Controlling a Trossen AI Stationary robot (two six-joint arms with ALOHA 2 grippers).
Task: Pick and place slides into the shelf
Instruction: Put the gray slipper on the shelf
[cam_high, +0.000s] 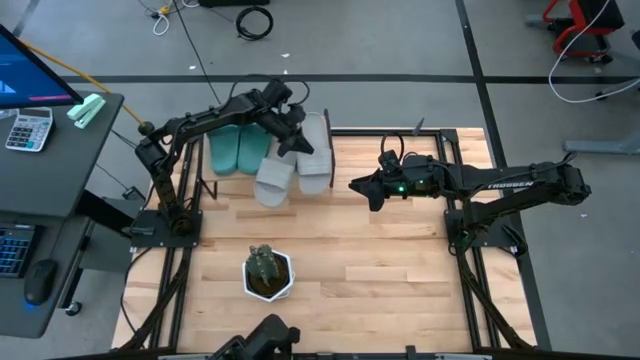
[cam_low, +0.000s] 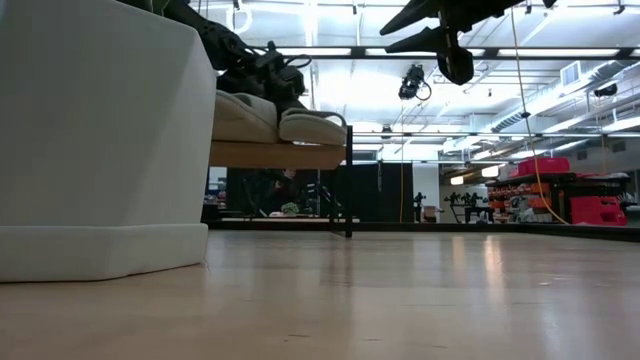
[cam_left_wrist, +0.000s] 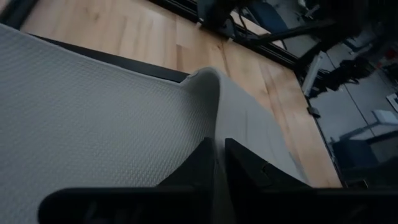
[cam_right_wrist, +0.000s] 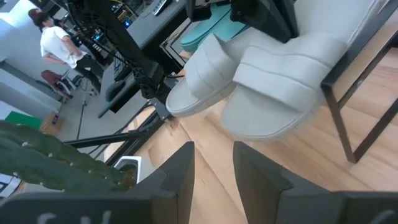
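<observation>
Between the dark fingers of the left gripper (cam_left_wrist: 216, 163) runs the thin raised edge of a light grey rubber slide (cam_high: 272, 180); the jaws stand almost together with only that rim in the slot, so I judge them lightly pinched on it, perhaps just easing off. This sandal lies on the small wooden-topped shelf with black metal legs (cam_high: 328, 130), its toe hanging past the front edge, beside the second light grey slide (cam_high: 315, 160) and the two teal green slides (cam_high: 236, 148) farther along the board.

Such a slide looks light, soft and bendy, with a dimpled sole that should not slip much. A rim pinch lets it sag and twist, so the wide ribbed strap or the sidewall under it seems the surer place to hold.

Ahead of the right gripper (cam_right_wrist: 214, 163), whose jaws hang partly parted and empty above the table, both grey sandals show from the toe end.

Much is hidden: the left wrist view is filled by grey sole, the white plant pot (cam_low: 100, 140) blocks most of the shelf in the low view, and the left arm covers the left grey slide's heel from above.
</observation>
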